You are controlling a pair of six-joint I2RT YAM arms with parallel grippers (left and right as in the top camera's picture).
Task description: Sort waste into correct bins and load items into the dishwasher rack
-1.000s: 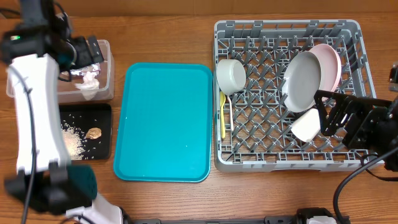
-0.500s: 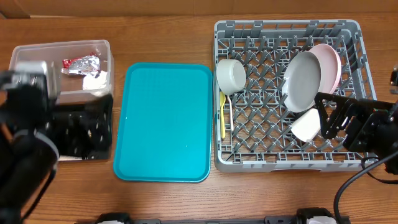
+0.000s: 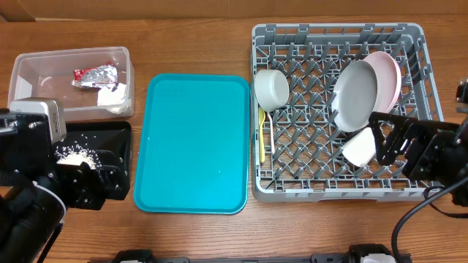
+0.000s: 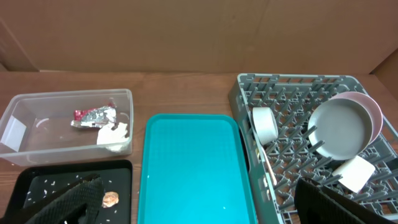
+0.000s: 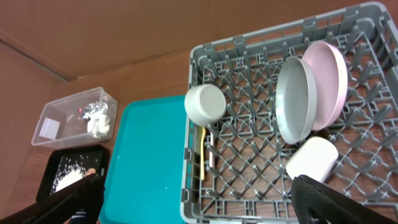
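waste sits sorted at the left end of the wooden desk (image 3: 197,44): a shiny red-and-silver wrapper (image 3: 93,75) and a crumpled white napkin (image 3: 113,95) lie in the clear tub (image 3: 29,73), and just in front of it the black tray (image 3: 123,139) holds a heap of rice (image 3: 77,155) with loose grains and a small brown scrap (image 4: 110,199). a teal tray (image 3: 194,142) lies bare between these bins and the grey rack (image 3: 336,33), which takes up the right side. in the rack a small grey bowl (image 3: 272,89) rests on its side at the left edge with the yellow utensil (image 3: 262,135) lying just in front of it, the grey plate (image 3: 355,95) stands on edge against the pink plate (image 3: 390,73), and the white cup (image 3: 360,147) lies tipped near the front. the left claw (image 4: 198,186) hangs over the black tray, spread wide and grasping nothing. the right claw (image 5: 196,186) hangs at the rack's front right by the cup, also released and bare. the desk top is warm brown wood grain, and a plain brown cardboard wall (image 4: 186,31) stands behind it.
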